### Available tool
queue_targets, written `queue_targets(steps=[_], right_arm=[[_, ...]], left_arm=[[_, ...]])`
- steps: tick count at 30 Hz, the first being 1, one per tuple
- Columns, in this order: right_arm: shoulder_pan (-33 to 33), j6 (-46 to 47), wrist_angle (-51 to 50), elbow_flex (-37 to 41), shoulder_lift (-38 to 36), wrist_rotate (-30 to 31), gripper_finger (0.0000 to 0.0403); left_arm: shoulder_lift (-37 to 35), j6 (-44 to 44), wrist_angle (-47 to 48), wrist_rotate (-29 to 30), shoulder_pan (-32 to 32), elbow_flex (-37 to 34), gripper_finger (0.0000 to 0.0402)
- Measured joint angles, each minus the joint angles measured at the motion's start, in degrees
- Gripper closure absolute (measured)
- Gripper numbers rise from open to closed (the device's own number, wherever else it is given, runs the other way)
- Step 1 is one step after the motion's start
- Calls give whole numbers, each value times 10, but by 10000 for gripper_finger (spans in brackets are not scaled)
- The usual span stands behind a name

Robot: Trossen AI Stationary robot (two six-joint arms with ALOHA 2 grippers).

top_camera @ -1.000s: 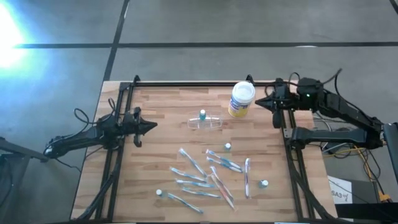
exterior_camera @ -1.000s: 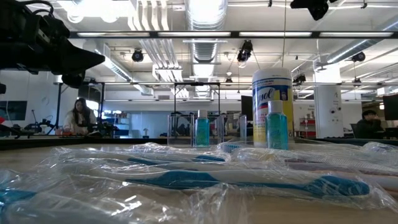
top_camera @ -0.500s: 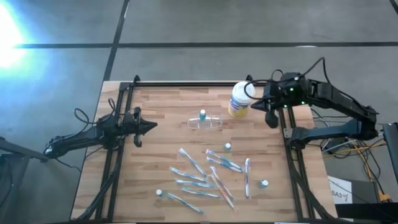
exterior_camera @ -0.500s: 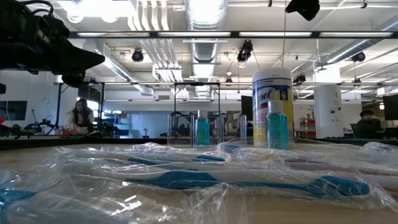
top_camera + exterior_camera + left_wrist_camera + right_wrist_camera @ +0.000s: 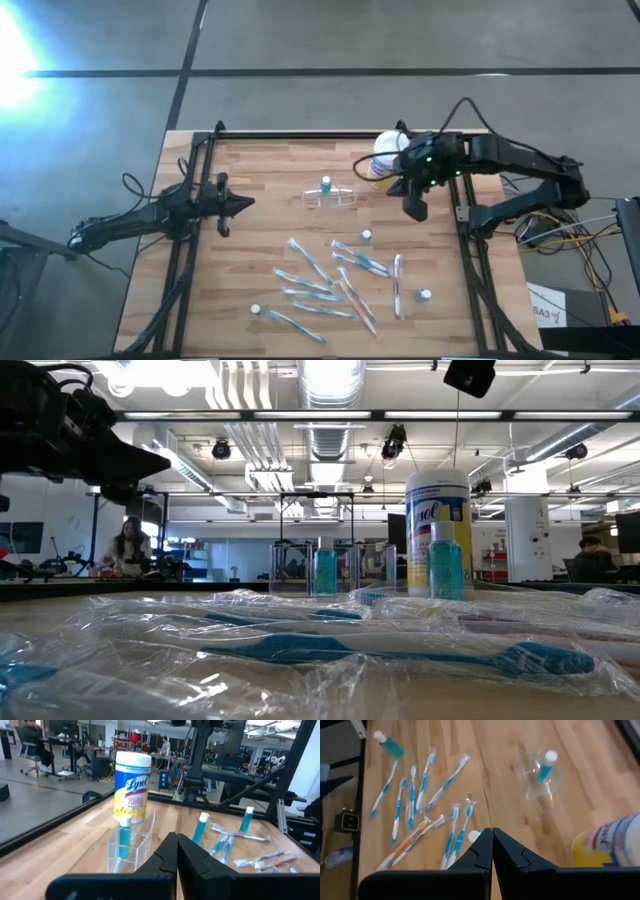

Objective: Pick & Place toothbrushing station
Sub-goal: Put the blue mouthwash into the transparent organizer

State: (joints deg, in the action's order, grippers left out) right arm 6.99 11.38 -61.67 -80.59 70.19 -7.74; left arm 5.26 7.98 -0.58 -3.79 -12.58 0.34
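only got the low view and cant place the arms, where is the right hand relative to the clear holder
Observer: From above, the right hand hangs over the table to the right of the clear holder, apart from it and just in front of the canister.
Operator: open or shut
Observer: Shut. Its wrist view shows the two fingers pressed together with nothing between them.
Operator: and the left one
Observer: The left hand sits at the table's left side, shut, pointing toward the holder but well short of it.
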Motion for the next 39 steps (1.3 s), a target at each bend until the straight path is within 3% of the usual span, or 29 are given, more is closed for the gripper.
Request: queue_targets(steps=[11,18,27,34,39], right_arm=[[-75,65,-19,-33,117,34,394],[-97,179,-49,-44,196,56,384],[-102,232,-58,-45,266,60,315],[-105,312,-56,-45,280,63,240],[-117,368,-55,-45,280,79,210]], left_arm=[[24,14,0,0,0,0,397],[25,9,0,0,0,0,392],[30,8,0,-1,0,0,393],[40,-3,0,-2,0,0,388],[52,-13,0,-2,0,0,397]])
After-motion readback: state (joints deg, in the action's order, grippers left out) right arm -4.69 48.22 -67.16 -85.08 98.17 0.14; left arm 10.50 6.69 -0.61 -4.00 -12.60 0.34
